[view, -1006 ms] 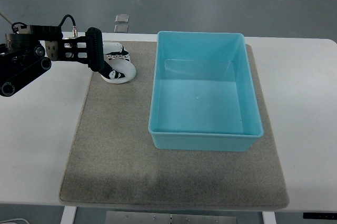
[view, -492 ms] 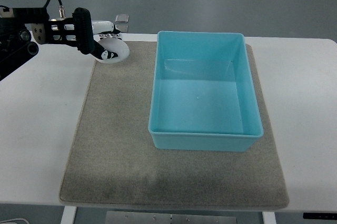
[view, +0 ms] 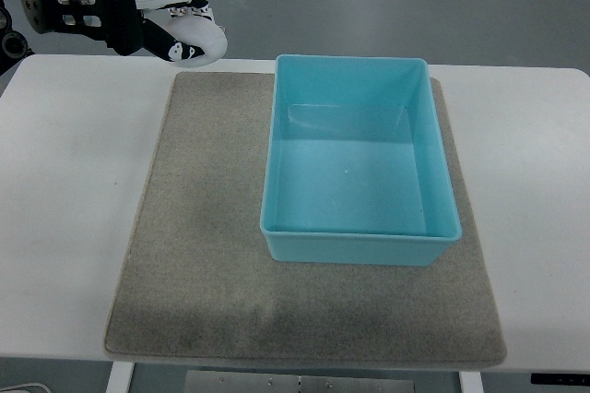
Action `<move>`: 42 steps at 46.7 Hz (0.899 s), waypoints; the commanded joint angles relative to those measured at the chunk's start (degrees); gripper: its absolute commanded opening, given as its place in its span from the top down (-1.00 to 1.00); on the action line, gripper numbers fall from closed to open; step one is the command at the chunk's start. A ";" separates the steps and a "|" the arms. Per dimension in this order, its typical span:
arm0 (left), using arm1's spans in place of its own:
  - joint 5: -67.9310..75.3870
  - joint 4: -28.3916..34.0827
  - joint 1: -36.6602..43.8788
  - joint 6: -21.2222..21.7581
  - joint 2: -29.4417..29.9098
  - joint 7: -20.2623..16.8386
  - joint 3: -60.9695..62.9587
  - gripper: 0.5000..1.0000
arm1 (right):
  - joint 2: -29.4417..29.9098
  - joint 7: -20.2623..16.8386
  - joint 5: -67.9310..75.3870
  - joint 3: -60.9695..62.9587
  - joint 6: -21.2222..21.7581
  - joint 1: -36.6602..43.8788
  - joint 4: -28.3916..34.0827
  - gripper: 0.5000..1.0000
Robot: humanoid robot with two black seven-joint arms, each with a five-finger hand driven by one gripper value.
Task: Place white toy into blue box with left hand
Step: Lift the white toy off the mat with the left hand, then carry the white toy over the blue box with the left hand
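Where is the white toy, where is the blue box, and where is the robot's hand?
white toy (view: 195, 42), top view, on its round white body.
blue box (view: 350, 245), top view, on its near outer wall.
left hand (view: 124, 17), top view, on the black part gripping the toy.

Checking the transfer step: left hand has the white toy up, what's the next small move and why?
Probably carry it rightward, toward the open top of the light blue plastic box. The black left hand grips the white rounded toy in the air at the grey mat's far-left corner, left of the box, which looks empty.
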 commanded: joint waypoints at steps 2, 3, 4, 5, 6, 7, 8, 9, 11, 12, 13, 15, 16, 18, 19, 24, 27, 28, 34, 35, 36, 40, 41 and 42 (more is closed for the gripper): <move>-0.01 -1.45 -0.95 -0.69 -0.16 0.00 0.14 1.00 | 0.00 0.00 0.00 0.00 0.00 0.00 -0.04 -0.74; -0.01 -2.06 -0.95 -0.78 -0.07 0.00 0.14 1.00 | 0.00 0.00 0.00 0.00 0.00 0.00 -0.04 -0.74; -0.01 -2.85 -0.95 -0.87 -0.07 0.00 0.14 1.00 | 0.00 0.00 0.00 0.00 0.00 0.00 -0.04 -0.74; -0.01 -3.55 -1.04 -0.87 0.02 0.00 0.14 1.00 | 0.00 0.00 0.00 0.00 0.00 0.00 0.05 -0.74; -0.01 -4.34 -1.04 -0.87 0.11 0.00 0.22 1.00 | 0.00 0.00 0.00 0.00 0.00 0.00 -0.04 -0.74; 0.08 -4.96 -1.04 -0.87 0.11 0.00 0.22 1.00 | 0.00 0.00 0.00 0.00 0.00 0.00 -0.04 -0.74; 0.08 -5.58 -1.04 -0.87 0.19 0.00 0.22 1.00 | 0.00 0.08 0.00 0.00 0.00 0.00 0.05 -0.74; 0.08 -6.10 -1.12 -0.87 0.20 0.00 0.22 1.00 | 0.00 0.00 0.00 0.00 0.00 0.00 0.05 -0.74; 0.08 -7.07 -1.48 -0.87 0.20 0.00 0.22 1.00 | 0.00 0.00 0.00 0.00 0.00 0.00 -0.04 -0.74; 0.08 -7.51 -1.65 -0.87 0.20 0.00 0.22 1.00 | 0.00 0.00 0.00 0.00 0.00 0.00 -0.04 -0.74; 0.08 -7.95 -1.83 -0.87 0.20 0.09 0.22 1.00 | 0.00 0.00 0.00 0.00 0.00 0.00 -0.04 -0.74; 0.17 -9.00 -2.09 -0.87 0.11 0.00 0.22 1.00 | 0.00 0.08 0.00 0.00 0.00 0.00 0.05 -0.74; 0.26 -9.45 -2.27 -0.87 0.02 0.09 0.31 1.00 | 0.00 0.00 0.00 0.00 0.00 0.00 0.05 -0.74; 0.43 -10.59 -2.27 -0.87 0.02 0.09 0.48 1.00 | 0.00 0.00 0.00 0.00 0.00 0.00 -0.04 -0.74; 0.61 -11.20 -2.36 -0.87 -0.07 0.09 0.66 1.00 | 0.00 0.00 0.00 0.00 0.00 0.00 -0.04 -0.74; 0.78 -13.58 -2.88 -0.87 -0.51 0.09 1.01 1.00 | 0.00 0.08 0.00 0.00 0.00 0.00 -0.04 -0.74; 0.78 -13.93 -3.50 -0.78 -0.86 0.09 1.63 1.00 | 0.00 0.00 0.00 0.00 0.00 0.00 -0.04 -0.74; 0.78 -13.93 -3.67 -0.61 -0.95 0.09 1.89 1.00 | 0.00 0.00 0.00 0.00 0.00 0.00 -0.04 -0.74; 0.87 -13.85 -4.20 0.01 -4.02 0.18 3.21 1.00 | 0.00 0.00 0.00 0.00 0.00 0.00 -0.04 -0.74; 0.87 -13.84 -4.29 0.10 -4.63 0.18 3.56 1.00 | 0.00 0.00 0.00 0.00 0.00 0.00 -0.04 -0.74; 0.96 -13.84 -4.29 0.10 -5.16 0.18 3.82 1.00 | 0.00 0.00 0.00 0.00 0.00 0.00 -0.04 -0.74; 1.31 -13.76 -4.29 0.10 -6.57 0.27 4.53 1.00 | 0.00 0.00 0.00 0.00 0.00 0.00 -0.04 -0.74; 1.75 -13.67 -4.20 0.10 -7.09 0.27 4.53 1.00 | 0.00 0.00 0.00 0.00 0.00 0.00 -0.04 -0.74; 2.45 -13.49 -4.12 0.10 -7.62 0.35 4.70 1.00 | 0.00 0.00 0.00 0.00 0.00 0.00 0.05 -0.74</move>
